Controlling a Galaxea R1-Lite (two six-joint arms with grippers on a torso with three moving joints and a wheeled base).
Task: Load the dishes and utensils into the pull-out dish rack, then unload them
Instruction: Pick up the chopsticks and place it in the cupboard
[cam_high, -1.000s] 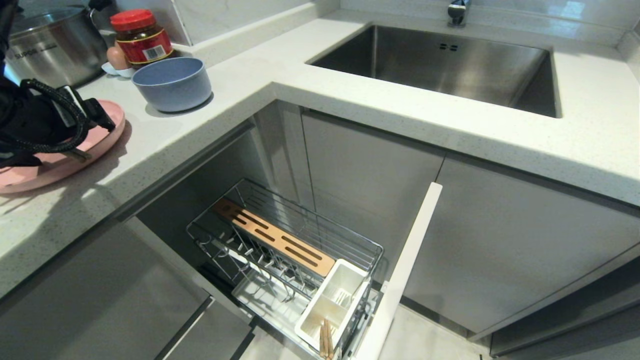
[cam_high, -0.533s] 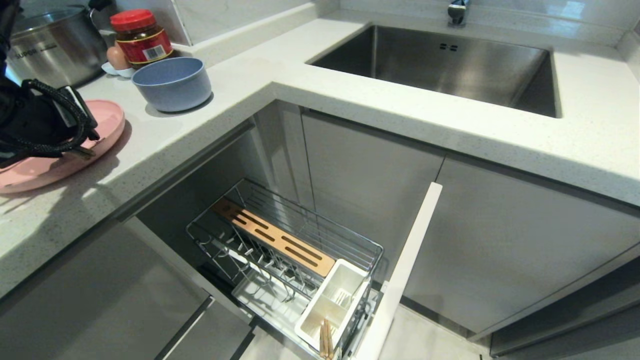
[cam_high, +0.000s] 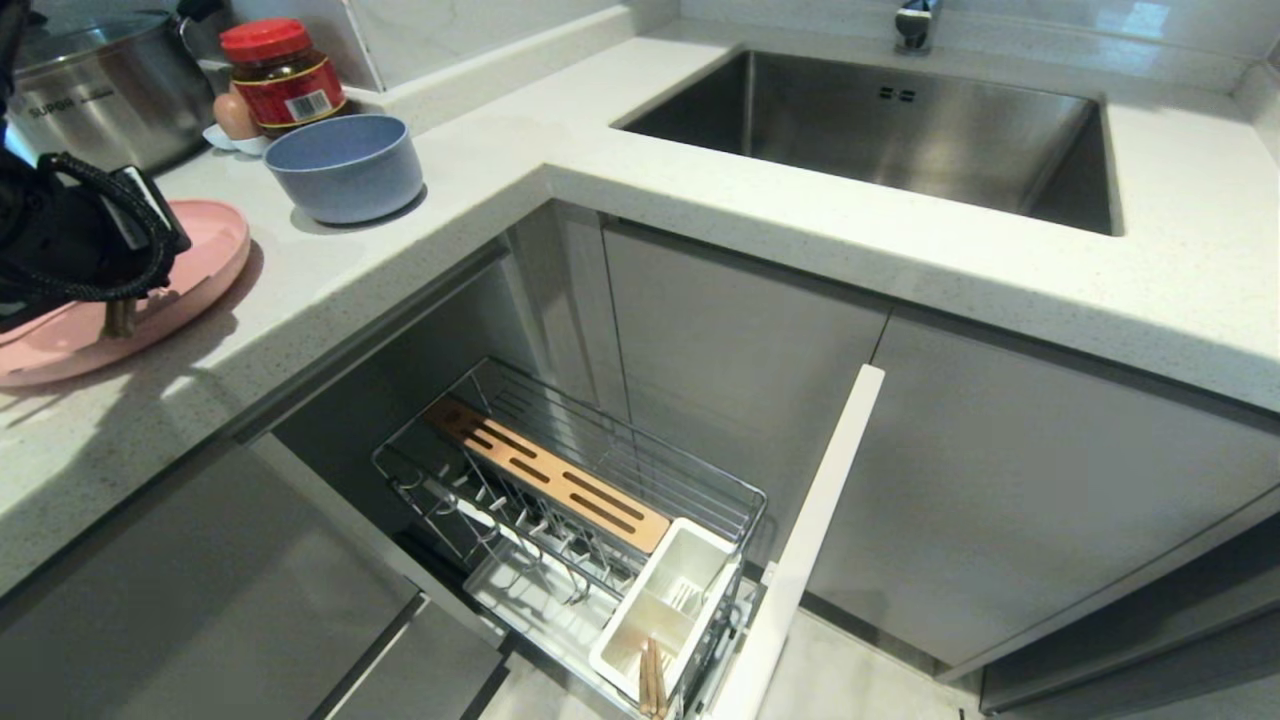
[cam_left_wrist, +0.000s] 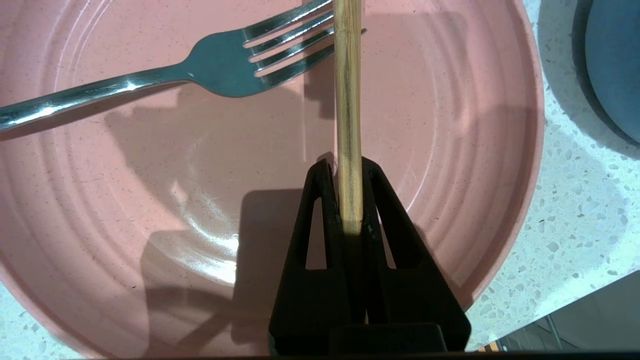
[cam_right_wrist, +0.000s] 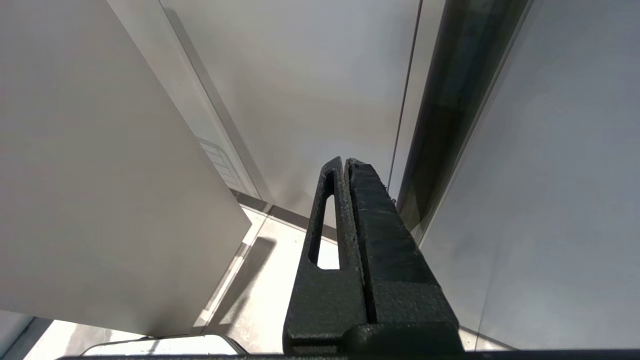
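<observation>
The left gripper (cam_left_wrist: 348, 170) clamps one light wooden chopstick (cam_left_wrist: 348, 100), its long axis running toward twelve o'clock over the round pink plate (cam_left_wrist: 100, 200), the pull-out chrome wire rack (cam_high: 590, 500) at five o'clock.

Bright overhead light casts the left pincer's (cam_left_wrist: 345, 170) hard shadow across the pink plate (cam_left_wrist: 450, 150), with glare on the fork (cam_left_wrist: 215, 60); counter (cam_high: 700, 190) edges bow outward.
</observation>
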